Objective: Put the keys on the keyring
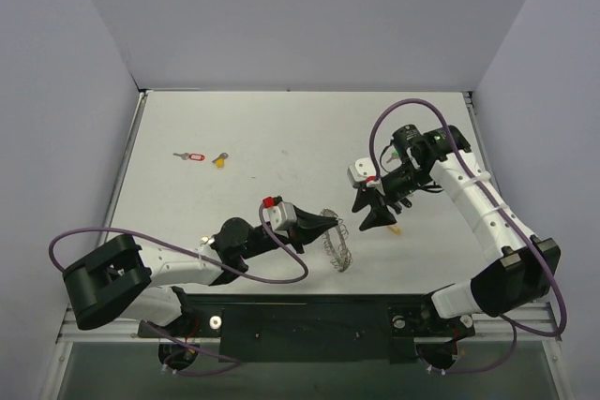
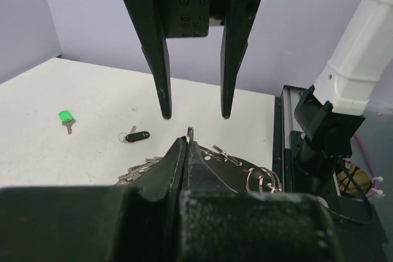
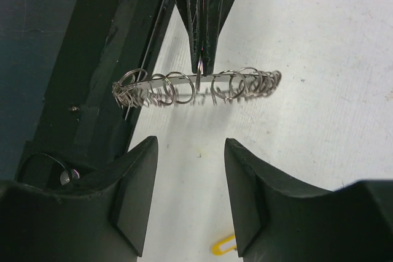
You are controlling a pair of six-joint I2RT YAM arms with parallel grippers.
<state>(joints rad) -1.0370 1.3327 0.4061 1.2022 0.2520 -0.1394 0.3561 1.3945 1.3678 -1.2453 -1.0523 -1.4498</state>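
Silvery coiled keyring point(image 1: 337, 239) held upright, seemingly lifted, red-tagged key point(image 1: 192, 156) and yellow key point(image 1: 220, 160) lying far-left

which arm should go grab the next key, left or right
Right. The right gripper is open and empty, and a yellow key lies just beside it. The left gripper is shut on the keyring, so it is not free to pick anything up.

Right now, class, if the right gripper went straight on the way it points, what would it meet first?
Probably the keyring, held edge-on in the shut left gripper directly ahead of the open right gripper. The depth between them is hard to judge.
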